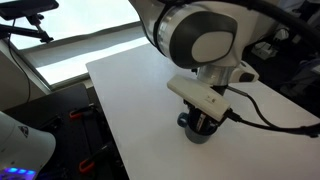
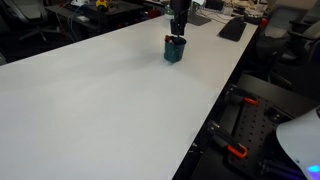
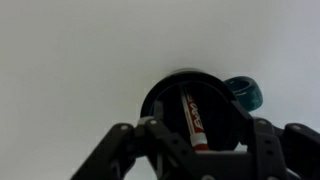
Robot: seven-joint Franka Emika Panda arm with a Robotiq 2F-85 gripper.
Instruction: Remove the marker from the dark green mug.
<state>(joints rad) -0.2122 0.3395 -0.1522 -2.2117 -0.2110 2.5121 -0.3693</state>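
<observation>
1. Seeing the pincer hanging straight over the dark green mug, with dark linkages framing the mug's mouth on both sides in the wrist view.
2. Finding the fingers apart and not clamped on anything, though the tips are blending into the dark mug interior.
3. Spotting the marker inside the mug, lying between the two linkages and showing a pale body with red print. Losing its lower end behind the pincer frame.
4. Picking out the teal handle sticking out at the mug's upper right in the wrist view.
5. Checking both exterior views: finding the pincer directly above the mug, with the lower end reaching the rim. Barely resolving the marker there, small and partly hidden.
6. Noting a white bracket across the wrist and a black cable trailing off to the side in an exterior view.
7. Seeing the mug standing upright on the white bench.
8. Seeing the bulky grey-and-white arm filling the top of an exterior view.
</observation>
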